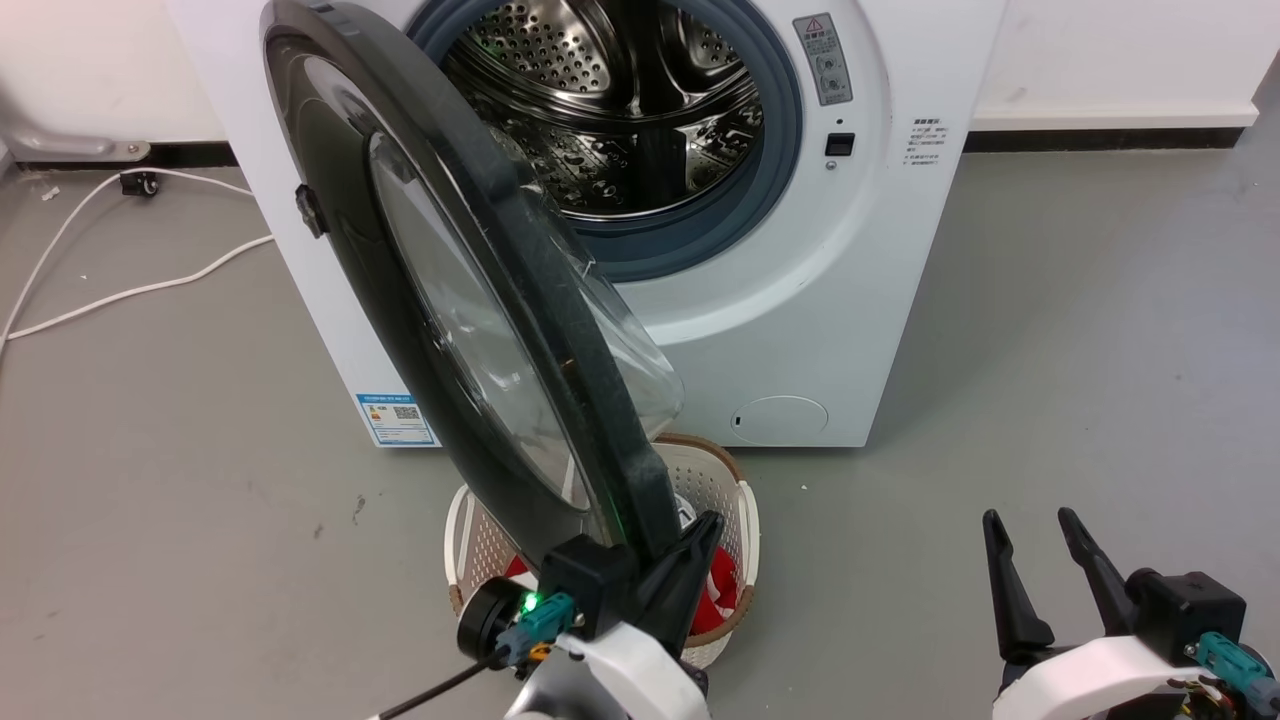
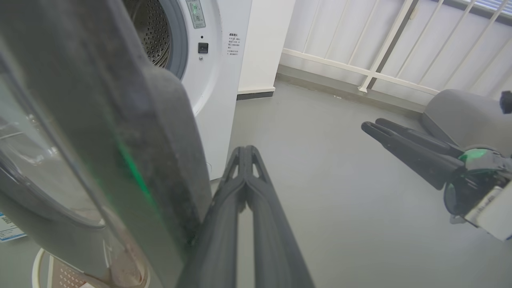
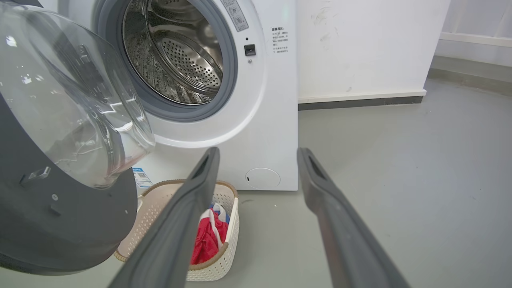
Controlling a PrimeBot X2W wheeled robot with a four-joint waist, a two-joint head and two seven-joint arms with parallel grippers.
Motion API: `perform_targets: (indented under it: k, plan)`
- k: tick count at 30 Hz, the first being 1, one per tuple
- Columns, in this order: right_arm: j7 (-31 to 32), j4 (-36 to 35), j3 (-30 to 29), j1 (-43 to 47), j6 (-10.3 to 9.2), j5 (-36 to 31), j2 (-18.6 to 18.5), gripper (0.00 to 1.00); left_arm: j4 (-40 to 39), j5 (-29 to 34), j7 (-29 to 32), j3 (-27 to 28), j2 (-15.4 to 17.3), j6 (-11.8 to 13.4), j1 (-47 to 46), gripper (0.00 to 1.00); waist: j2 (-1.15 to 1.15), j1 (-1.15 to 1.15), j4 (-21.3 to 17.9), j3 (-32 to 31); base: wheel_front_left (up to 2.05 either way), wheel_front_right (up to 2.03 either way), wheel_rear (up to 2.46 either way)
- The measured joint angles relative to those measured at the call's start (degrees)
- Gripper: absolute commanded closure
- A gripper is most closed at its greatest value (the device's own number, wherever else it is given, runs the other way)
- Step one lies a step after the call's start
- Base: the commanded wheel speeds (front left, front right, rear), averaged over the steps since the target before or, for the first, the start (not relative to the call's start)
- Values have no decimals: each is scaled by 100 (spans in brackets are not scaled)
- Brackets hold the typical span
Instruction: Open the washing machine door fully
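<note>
Head view had the white front-loading washing machine at twelve o'clock, its perforated steel drum exposed. The washing machine door, a large glossy black disc with a bulging clear glass bowl, stood about half open, hinged near ten o'clock and sweeping edge-on down to six. The swing looked midway, and the next move called for pushing the rim on toward nine o'clock. A white perforated plastic basket holding red cloth sat under the door's low edge, apparently beneath its arc. The left gripper, fingers pressed together, lay along the rim's inner side at six o'clock, seemingly touching. The right gripper, fingers spread and empty, hung at four o'clock. A thin white cable trailed at nine.
</note>
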Motion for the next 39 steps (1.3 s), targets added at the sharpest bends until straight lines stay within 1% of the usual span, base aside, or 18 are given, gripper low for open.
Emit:
perform_targets:
  k: [9, 13, 18, 24, 32, 35, 39]
  plan:
    - [-2, -13, -101, 4, 0, 8, 0, 0, -625, 16, -15, 91, 309, 334, 592, 100, 0, 0, 175, 12, 0, 0, 0]
    - [-3, -30, -162, 4, 0, 7, 0, 0, -946, -21, 15, 157, 422, 483, 864, 100, 0, 0, 317, 41, 0, 0, 0]
    - [-4, -51, -194, 6, 0, 5, 0, 0, -1260, -31, 20, 211, 517, 647, 1120, 100, 0, 0, 579, 61, 0, 0, 0]
    - [-12, -86, -269, 2, 0, 3, 1, 0, -1546, -70, 5, 303, 580, 809, 1324, 100, 0, 0, 1034, 93, 0, 0, 0]
    - [-38, -64, -266, -63, 0, 4, 3, 0, -1652, -105, -103, 635, 692, 1060, 1400, 100, 0, 0, 1678, 147, 0, 0, 0]
    - [-56, -36, -248, -114, 0, 0, 2, 0, -1646, -199, -180, 891, 769, 1169, 1445, 100, 0, 0, 1860, 160, 0, 0, 0]
    - [-65, -29, -232, -147, 0, -113, 3, 0, -1589, -425, -321, 1324, 892, 1265, 1546, 100, 0, 0, 1977, 150, 0, 0, 0]
